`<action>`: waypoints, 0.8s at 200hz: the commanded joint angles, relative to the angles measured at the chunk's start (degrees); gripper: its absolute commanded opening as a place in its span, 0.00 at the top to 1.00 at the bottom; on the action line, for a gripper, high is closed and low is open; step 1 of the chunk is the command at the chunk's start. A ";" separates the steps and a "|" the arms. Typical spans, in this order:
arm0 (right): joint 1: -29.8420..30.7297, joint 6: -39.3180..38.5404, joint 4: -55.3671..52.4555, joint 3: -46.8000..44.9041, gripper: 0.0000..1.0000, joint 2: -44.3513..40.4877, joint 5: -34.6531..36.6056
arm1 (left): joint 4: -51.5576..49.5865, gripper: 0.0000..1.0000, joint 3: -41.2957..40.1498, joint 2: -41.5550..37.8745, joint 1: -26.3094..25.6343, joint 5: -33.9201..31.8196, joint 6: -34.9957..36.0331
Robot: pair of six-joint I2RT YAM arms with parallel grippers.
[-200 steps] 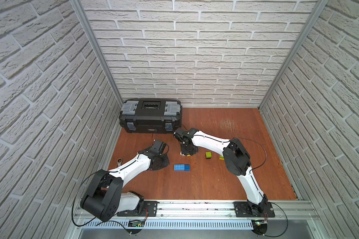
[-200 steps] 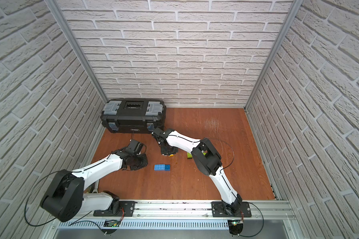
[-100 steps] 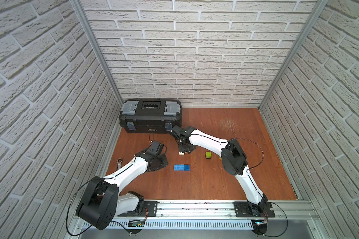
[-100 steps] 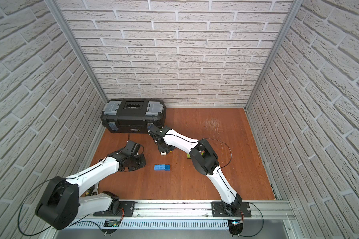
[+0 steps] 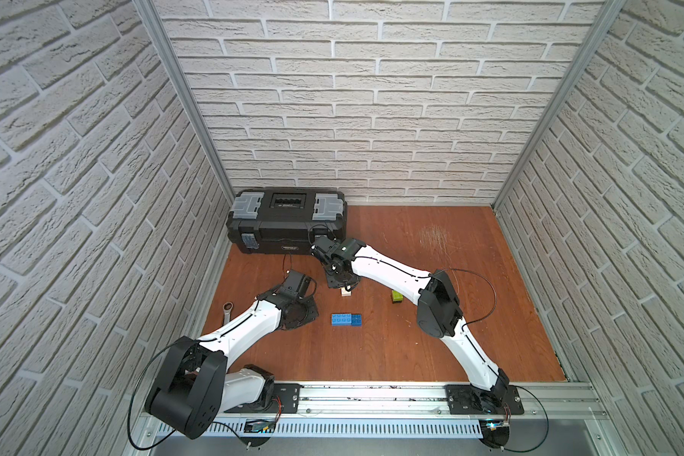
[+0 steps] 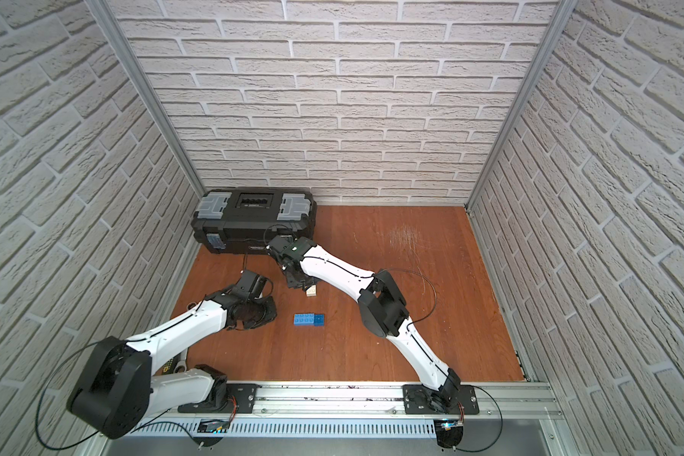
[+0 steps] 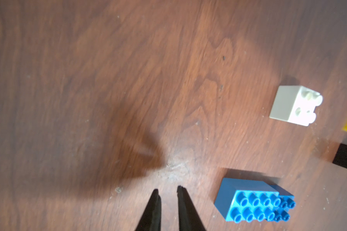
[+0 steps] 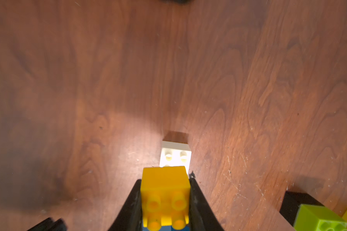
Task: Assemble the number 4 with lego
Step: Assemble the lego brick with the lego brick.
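My right gripper [image 8: 165, 178] is shut on a yellow brick [image 8: 165, 192], and a strip of blue shows under that brick. Just past the held brick a white brick [image 8: 175, 155] stands on the floor, seen in both top views [image 5: 346, 292] [image 6: 312, 292]. Whether the two touch I cannot tell. A long light-blue brick [image 5: 340, 319] joined to a dark-blue one [image 5: 357, 320] lies mid-floor. My left gripper [image 7: 168, 190] is to their left, jaws a narrow gap apart with nothing between. A lime green brick [image 8: 319, 219] rests on top of a black one [image 8: 294, 202].
A big black toolbox [image 5: 287, 221] stands at the back left, close behind my right wrist. A wrench [image 5: 226, 310] lies by the left wall. The lime green brick [image 5: 396, 296] sits beside the right forearm.
My right wrist has swung left and toward the toolbox with the yellow brick in its grip. The left arm has drawn back slightly to the left.
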 commanded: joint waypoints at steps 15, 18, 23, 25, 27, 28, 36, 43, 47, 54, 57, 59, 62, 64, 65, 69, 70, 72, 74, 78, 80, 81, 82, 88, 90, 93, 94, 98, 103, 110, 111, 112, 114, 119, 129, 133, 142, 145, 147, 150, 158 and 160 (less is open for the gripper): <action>-0.55 1.62 -2.13 -0.49 0.98 0.76 0.08 | -0.28 0.80 -1.03 -1.16 0.47 -0.37 0.03; -0.63 1.60 -2.01 -0.60 0.98 0.80 -0.04 | -0.22 0.80 -1.11 -1.08 0.51 -0.26 0.03; -0.80 1.59 -1.86 -0.83 0.98 0.89 -0.30 | -0.19 0.80 -1.11 -1.12 0.52 -0.27 0.05; -0.86 1.61 -1.82 -0.88 0.98 0.88 -0.39 | -0.19 0.80 -1.11 -1.08 0.52 -0.24 0.03; -0.90 1.55 -1.81 -0.96 0.98 0.94 -0.48 | -0.19 0.80 -1.11 -1.07 0.48 -0.28 0.03; -0.95 1.57 -1.77 -0.97 0.98 0.98 -0.55 | -0.19 0.80 -1.15 -1.07 0.46 -0.24 0.03; -1.16 1.40 -1.41 -1.35 0.98 0.93 -0.99 | -0.11 0.80 -1.19 -1.07 0.52 -0.22 0.02; -1.26 1.33 -0.74 -1.74 0.98 0.81 -1.47 | -0.11 0.80 -1.24 -1.06 0.52 -0.20 0.04; -1.31 1.32 -0.55 -1.92 0.98 0.76 -1.69 | -0.11 0.80 -1.30 -1.07 0.52 -0.20 0.14; -1.35 1.31 -0.18 -2.04 0.98 0.77 -2.16 | -0.11 0.80 -1.33 -1.07 0.51 -0.20 -0.08; -1.35 1.33 -0.10 -2.04 0.98 0.88 -2.27 | -0.11 0.80 -1.34 -1.07 0.52 -0.20 -0.05; -1.35 1.33 -0.06 -2.04 0.98 0.90 -2.35 | -0.11 0.80 -1.37 -1.07 0.52 -0.20 0.07; -1.35 1.38 -0.05 -2.04 0.98 0.95 -2.48 | -0.04 0.80 -1.42 -1.07 0.50 -0.16 -0.05; -1.35 1.34 -0.01 -2.06 0.98 0.94 -2.54 | -0.02 0.80 -1.41 -1.07 0.58 -0.17 -0.06; -1.35 1.34 0.01 -2.05 0.98 0.98 -2.59 | -0.02 0.80 -1.39 -1.02 0.60 -0.19 -0.06; -1.35 1.43 0.03 -2.12 0.98 1.07 -2.77 | 0.05 0.80 -1.45 -1.03 0.56 -0.14 -0.05; -1.35 1.43 0.08 -2.12 0.98 1.09 -2.79 | 0.06 0.80 -1.46 -0.96 0.59 -0.17 -0.01; -1.35 1.48 0.05 -2.13 0.98 1.10 -2.86 | 0.05 0.80 -1.50 -0.91 0.60 -0.20 -0.03; -1.35 1.50 0.08 -2.13 0.98 1.24 -2.92 | 0.06 0.80 -1.47 -0.96 0.61 -0.20 -0.05; -1.35 1.55 0.04 -2.13 0.98 1.32 -2.97 | 0.14 0.80 -1.46 -0.84 0.51 -0.18 -0.12; -1.35 1.58 0.04 -2.15 0.98 1.42 -2.99 | 0.20 0.80 -1.46 -0.79 0.56 -0.20 -0.12; -1.35 1.59 0.04 -2.14 0.98 1.44 -2.99 | 0.22 0.80 -1.46 -0.75 0.59 -0.16 -0.14; -1.35 1.63 0.04 -2.18 0.98 1.49 -2.99 | 0.23 0.80 -1.46 -0.73 0.55 -0.14 -0.14; -1.33 1.78 0.04 -2.13 0.98 1.69 -3.00 | 0.31 0.80 -1.46 -0.61 0.56 -0.07 -0.08; -1.35 1.84 0.08 -2.17 0.98 1.74 -3.00 | 0.33 0.80 -1.46 -0.62 0.55 -0.02 -0.07; -1.35 1.90 0.09 -2.25 0.98 1.72 -3.07 | 0.31 0.80 -1.46 -0.60 0.58 -0.06 -0.23; -1.35 1.92 0.15 -2.28 0.98 1.72 -3.12 | 0.32 0.80 -1.46 -0.57 0.59 -0.09 -0.23; -1.35 1.91 0.47 -2.44 0.98 1.77 -3.28 | 0.33 0.80 -1.46 -0.61 0.57 -0.03 -0.29; -1.43 1.91 0.87 -2.76 0.98 1.72 -3.58 | 0.40 0.80 -1.46 -0.62 0.53 0.02 -0.28; -1.44 1.94 1.29 -2.91 0.98 1.81 -3.85 | 0.33 0.80 -1.45 -0.60 0.59 0.04 -0.15; -1.44 1.94 1.34 -2.91 0.98 1.81 -3.91 | 0.33 0.80 -1.46 -0.57 0.60 0.01 -0.15; -1.44 1.94 1.34 -2.92 0.98 1.90 -3.98 | 0.33 0.80 -1.46 -0.55 0.61 0.02 -0.11; -1.44 1.92 1.43 -2.92 0.98 1.90 -4.01 | 0.33 0.80 -1.46 -0.61 0.61 0.04 -0.14; -1.44 1.93 1.44 -2.84 0.98 2.05 -4.05 | 0.25 0.80 -1.50 -0.61 0.59 0.02 -0.11; -1.51 1.94 1.44 -2.74 0.98 2.25 -4.15 | 0.16 0.80 -1.52 -0.55 0.59 -0.03 0.03; -1.53 1.96 1.44 -2.74 0.98 2.35 -4.20 | 0.16 0.80 -1.48 -0.55 0.61 -0.01 0.07; -1.52 2.04 1.44 -2.74 0.98 2.64 -4.39 | 0.12 0.80 -1.38 -0.45 0.60 0.02 0.16; -1.48 2.04 1.38 -2.74 0.98 2.67 -4.34 | 0.15 0.80 -1.37 -0.41 0.61 -0.02 0.12; -1.52 2.03 1.36 -2.76 0.98 2.77 -4.34 | 0.11 0.80 -1.37 -0.37 0.61 -0.03 0.12; -1.58 2.05 1.36 -2.71 0.98 2.88 -4.25 | 0.15 0.80 -1.37 -0.41 0.61 -0.03 0.17; -1.62 2.21 1.11 -2.61 0.98 3.12 -4.10 | 0.22 0.80 -1.42 -0.28 0.61 -0.03 0.11; -1.62 2.27 1.10 -2.62 0.98 3.19 -4.04 | 0.24 0.80 -1.41 -0.28 0.59 0.02 0.11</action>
